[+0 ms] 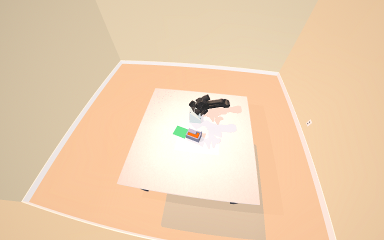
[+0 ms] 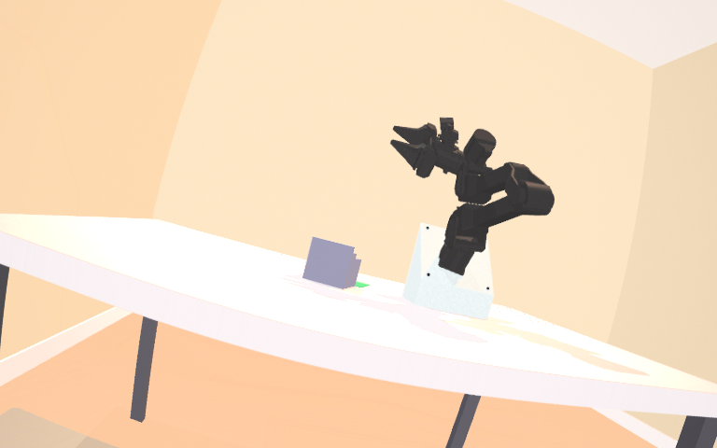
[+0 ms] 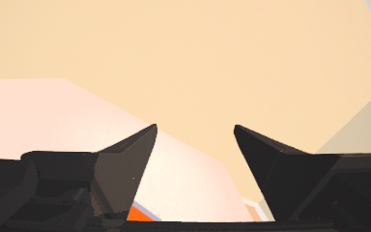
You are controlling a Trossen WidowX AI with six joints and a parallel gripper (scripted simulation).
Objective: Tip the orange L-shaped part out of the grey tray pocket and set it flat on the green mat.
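Orange part flush in pocket of grey tray. Green mat touching tray's side. Gripper high above tray, well apart, fingers spread wide, nothing between them.

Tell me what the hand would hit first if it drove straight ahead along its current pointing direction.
Probably nothing on the table. The open black hand sits high above the grey tray and points roughly level, slightly upward. In the wrist view, only the beige wall lies between its fingertips, though depth is hard to judge.
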